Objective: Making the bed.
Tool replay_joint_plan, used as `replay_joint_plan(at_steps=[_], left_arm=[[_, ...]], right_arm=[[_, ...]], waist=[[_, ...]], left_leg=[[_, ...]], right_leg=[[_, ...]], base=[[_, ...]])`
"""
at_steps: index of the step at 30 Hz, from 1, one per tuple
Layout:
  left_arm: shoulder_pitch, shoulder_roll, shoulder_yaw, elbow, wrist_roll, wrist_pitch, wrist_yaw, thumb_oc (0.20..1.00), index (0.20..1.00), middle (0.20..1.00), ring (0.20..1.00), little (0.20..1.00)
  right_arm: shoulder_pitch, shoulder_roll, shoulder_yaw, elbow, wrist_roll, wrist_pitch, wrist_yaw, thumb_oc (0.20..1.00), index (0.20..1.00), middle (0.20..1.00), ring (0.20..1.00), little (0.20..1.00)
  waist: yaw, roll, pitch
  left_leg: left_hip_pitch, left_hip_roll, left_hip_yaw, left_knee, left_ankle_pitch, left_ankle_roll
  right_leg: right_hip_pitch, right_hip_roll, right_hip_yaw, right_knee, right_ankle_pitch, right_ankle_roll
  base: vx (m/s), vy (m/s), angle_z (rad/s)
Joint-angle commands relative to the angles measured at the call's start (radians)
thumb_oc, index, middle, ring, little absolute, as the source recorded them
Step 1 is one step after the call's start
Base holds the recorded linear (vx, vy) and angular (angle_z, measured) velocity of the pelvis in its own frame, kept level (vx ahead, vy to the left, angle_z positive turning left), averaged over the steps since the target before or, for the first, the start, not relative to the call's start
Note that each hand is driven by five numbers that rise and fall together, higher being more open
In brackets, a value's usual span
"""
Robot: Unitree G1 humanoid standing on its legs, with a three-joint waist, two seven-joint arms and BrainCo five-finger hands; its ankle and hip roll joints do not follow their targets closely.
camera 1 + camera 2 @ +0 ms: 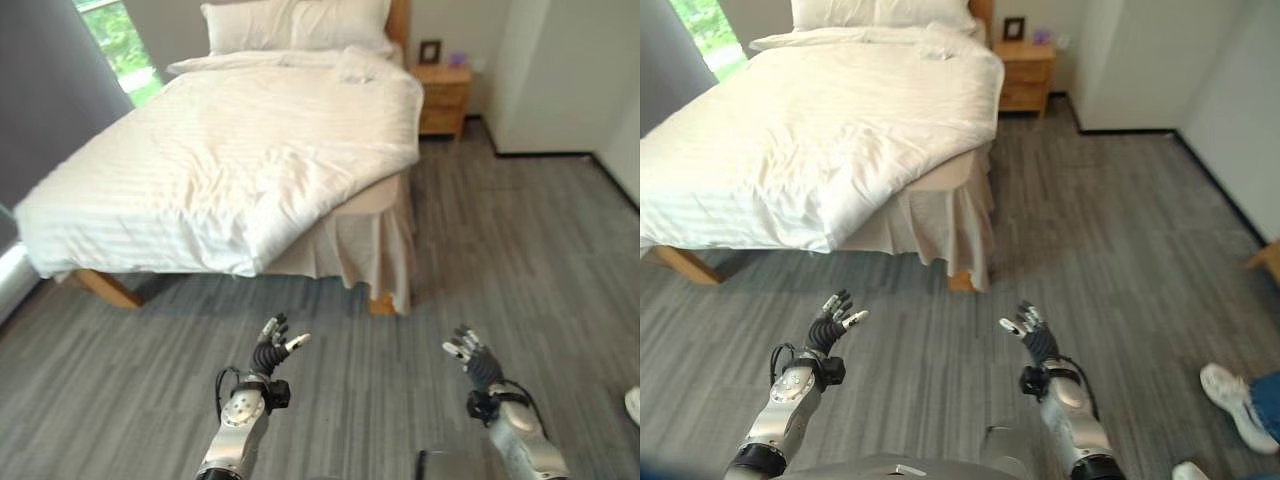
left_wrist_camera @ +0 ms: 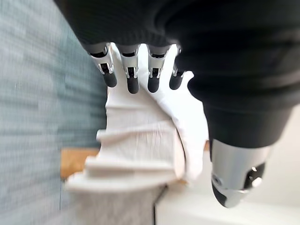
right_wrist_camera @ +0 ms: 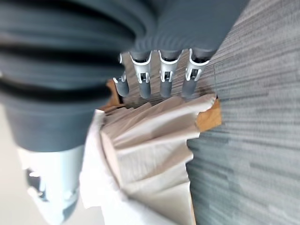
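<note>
Bed (image 1: 230, 150) stands across the room beyond both arms, on grey wood-grain floor (image 1: 500, 260), its white duvet (image 1: 250, 130) spread over the top and hanging down the near side and foot. The duvet looks rumpled near the head, where one small bunched fold lies just below the two white pillows (image 1: 300, 25) leaning on the wooden headboard. A pale pleated bed skirt (image 1: 375, 245) shows under the duvet at the near corner, and a wooden leg (image 1: 105, 287) pokes out at the far left. Beside the headboard sits a wooden nightstand (image 1: 443, 98) carrying a small dark frame and something pale purple, too small to make out; no writing can be read anywhere. The left robot hand (image 1: 275, 345) is raised over the floor, well apart from the bed, fingers straight and spread, holding nothing. The right robot hand (image 1: 470, 358) hangs likewise over the floor, fingers loose and empty. A person's white shoe (image 1: 1232, 392) and a bit of blue trouser leg are cut off at the right edge.
</note>
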Motion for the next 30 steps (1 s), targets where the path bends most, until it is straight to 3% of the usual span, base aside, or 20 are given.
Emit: replay_joint_plan(at_steps=[1, 4, 5, 6, 8, 9, 10, 11, 13, 14, 15, 16, 19, 22, 24, 25, 30], left_arm=[[0.015, 0.136, 0.007, -0.051, 0.018, -0.064, -0.052, 1.0, 1.0, 1.0, 1.0, 1.0], [0.022, 0.14, -0.012, -0.069, 0.015, -0.062, -0.076, 1.0, 1.0, 1.0, 1.0, 1.0], [0.024, 0.138, -0.022, -0.077, 0.017, -0.063, -0.079, 1.0, 1.0, 1.0, 1.0, 1.0], [0.024, 0.137, -0.038, -0.078, 0.007, -0.053, -0.105, 1.0, 1.0, 1.0, 1.0, 1.0], [0.029, 0.127, -0.042, -0.077, -0.006, -0.056, -0.11, 1.0, 1.0, 1.0, 1.0, 1.0], [0.019, 0.112, -0.081, -0.05, -0.014, -0.052, -0.121, 1.0, 1.0, 1.0, 1.0, 1.0], [-0.027, 0.119, -0.116, -0.05, -0.028, -0.039, -0.134, 1.0, 1.0, 1.0, 1.0, 1.0], [-0.028, 0.118, -0.116, -0.05, -0.028, -0.039, -0.134, 1.0, 1.0, 1.0, 1.0, 1.0], [-0.05, 0.121, -0.151, -0.052, -0.066, -0.032, -0.17, 1.0, 1.0, 1.0, 1.0, 1.0], [-0.043, 0.122, -0.165, -0.047, -0.109, -0.02, -0.216, 1.0, 1.0, 1.0, 1.0, 1.0], [-0.035, 0.124, -0.17, -0.045, -0.121, -0.017, -0.228, 1.0, 1.0, 1.0, 1.0, 1.0], [-0.021, 0.126, -0.17, -0.051, -0.132, -0.013, -0.24, 1.0, 1.0, 1.0, 1.0, 1.0], [0.009, 0.144, -0.177, -0.064, -0.149, -0.013, -0.25, 1.0, 1.0, 1.0, 1.0, 1.0], [0.008, 0.161, -0.191, -0.037, -0.145, 0.001, -0.295, 1.0, 1.0, 1.0, 1.0, 1.0], [0.038, 0.198, -0.182, -0.054, -0.146, 0.008, -0.331, 1.0, 1.0, 1.0, 1.0, 1.0], [0.039, 0.198, -0.182, -0.055, -0.146, 0.009, -0.331, 1.0, 1.0, 1.0, 1.0, 1.0], [0.061, 0.227, -0.2, -0.046, -0.155, 0.013, -0.36, 1.0, 1.0, 1.0, 1.0, 1.0]], right_arm=[[-0.078, 0.018, -0.037, -0.064, -0.016, -0.056, 0.018, 1.0, 1.0, 1.0, 1.0, 1.0], [-0.076, -0.006, -0.06, -0.072, -0.011, -0.058, 0.027, 1.0, 1.0, 1.0, 1.0, 1.0], [-0.083, -0.014, -0.062, -0.07, -0.02, -0.055, 0.025, 1.0, 1.0, 1.0, 1.0, 1.0], [-0.076, -0.013, -0.081, -0.075, -0.003, -0.054, 0.031, 1.0, 1.0, 1.0, 1.0, 1.0], [-0.081, -0.012, -0.084, -0.07, 0.013, -0.059, 0.034, 1.0, 1.0, 1.0, 1.0, 1.0], [-0.068, -0.02, -0.097, -0.068, 0.039, -0.072, 0.034, 1.0, 1.0, 1.0, 1.0, 1.0], [-0.065, -0.046, -0.107, -0.079, 0.05, -0.081, 0.016, 1.0, 1.0, 1.0, 1.0, 1.0], [-0.065, -0.046, -0.107, -0.079, 0.05, -0.081, 0.016, 1.0, 1.0, 1.0, 1.0, 1.0], [-0.052, -0.065, -0.135, -0.081, 0.062, -0.081, 0.002, 1.0, 1.0, 1.0, 1.0, 1.0], [-0.033, -0.072, -0.18, -0.092, 0.072, -0.081, -0.014, 1.0, 1.0, 1.0, 1.0, 1.0], [-0.023, -0.071, -0.195, -0.099, 0.082, -0.087, -0.015, 1.0, 1.0, 1.0, 1.0, 1.0], [-0.018, -0.074, -0.209, -0.109, 0.077, -0.088, -0.017, 1.0, 1.0, 1.0, 1.0, 1.0], [-0.035, -0.104, -0.216, -0.119, 0.033, -0.091, -0.026, 1.0, 1.0, 1.0, 1.0, 1.0], [-0.072, -0.133, -0.225, -0.138, 0.008, -0.082, -0.01, 1.0, 1.0, 1.0, 1.0, 1.0], [-0.083, -0.219, -0.256, -0.142, -0.053, -0.073, 0.015, 1.0, 1.0, 1.0, 1.0, 1.0], [-0.084, -0.219, -0.255, -0.141, -0.054, -0.073, 0.015, 1.0, 1.0, 1.0, 1.0, 1.0], [-0.236, -0.384, -0.234, -0.075, -0.118, -0.064, -0.024, 1.0, 1.0, 1.0, 1.0, 1.0]], waist=[[0.037, -0.13, -0.018], [0.059, -0.155, -0.031], [0.059, -0.16, -0.029], [0.057, -0.165, -0.028], [0.054, -0.17, -0.021], [0.037, -0.182, -0.014], [0.017, -0.209, 0.024], [0.014, -0.206, 0.022], [-0.01, -0.219, 0.034], [-0.024, -0.212, 0.025], [-0.032, -0.205, 0.014], [-0.034, -0.198, -0.001], [-0.033, -0.186, 0.0], [-0.045, -0.173, -0.023], [-0.043, -0.167, -0.051], [-0.044, -0.167, -0.05], [-0.025, -0.172, -0.056]], left_leg=[[-0.04, -0.065, -0.041, -0.141, 0.144, -0.001], [-0.031, -0.056, -0.077, -0.135, 0.112, -0.015], [-0.013, -0.045, -0.087, -0.135, 0.097, -0.021], [-0.017, -0.038, -0.11, -0.104, 0.099, -0.032], [-0.019, -0.023, -0.102, -0.079, 0.096, -0.04], [-0.084, 0.004, -0.074, 0.071, 0.146, -0.074], [-0.232, 0.063, 0.037, 0.329, 0.218, -0.064], [-0.241, 0.065, 0.033, 0.34, 0.213, -0.064], [-0.267, 0.081, 0.145, 0.295, 0.195, -0.061], [-0.286, 0.056, 0.212, 0.206, 0.171, -0.078], [-0.279, 0.035, 0.232, 0.109, 0.179, -0.086], [-0.26, 0.016, 0.235, 0.008, 0.191, -0.09], [-0.24, 0.001, 0.198, 0.006, 0.209, -0.098], [-0.177, -0.014, 0.178, -0.102, 0.192, -0.083], [-0.131, -0.024, 0.185, -0.163, 0.188, -0.071], [-0.13, -0.024, 0.185, -0.163, 0.188, -0.071], [-0.114, -0.024, 0.193, -0.163, 0.164, -0.065]], right_leg=[[0.252, 0.068, 0.188, -0.683, 0.277, 0.086], [0.265, 0.059, 0.281, -0.838, 0.347, 0.124], [0.261, 0.063, 0.286, -0.813, 0.351, 0.128], [0.258, 0.074, 0.278, -0.75, 0.309, 0.121], [0.253, 0.079, 0.265, -0.731, 0.307, 0.119], [0.278, 0.08, 0.22, -0.71, 0.273, 0.085], [0.322, 0.079, 0.154, -0.719, 0.255, 0.036], [0.32, 0.081, 0.151, -0.72, 0.256, 0.036], [0.371, 0.07, 0.082, -0.763, 0.246, 0.016], [0.398, 0.068, 0.037, -0.794, 0.253, 0.016], [0.405, 0.069, 0.017, -0.812, 0.258, 0.021], [0.415, 0.074, 0.001, -0.827, 0.252, 0.032], [0.417, 0.077, -0.013, -0.812, 0.239, 0.033], [0.434, 0.08, -0.023, -0.834, 0.245, 0.043], [0.447, 0.079, -0.026, -0.838, 0.234, 0.053], [0.448, 0.079, -0.026, -0.838, 0.234, 0.053], [0.451, 0.077, -0.031, -0.838, 0.232, 0.064]], base=[[0.41, -0.33, 0.79], [0.44, -0.373, 0.93], [0.48, -0.451, 1.03], [0.28, -0.276, 0.66], [0.3, -0.419, 0.49], [0.42, -0.878, 0.89], [0.3, -0.706, 1.13], [0.14, -0.511, 1.63], [0.16, -0.293, 1.74], [0.2, -0.236, 0.94], [0.2, -0.145, 0.6], [0.19, -0.049, 0.75], [0.11, -0.009, 0.28], [0.17, 0.094, -0.18], [0.22, 0.129, -0.03], [0.1, 0.068, 0.45], [0.08, 0.087, 0.11]])
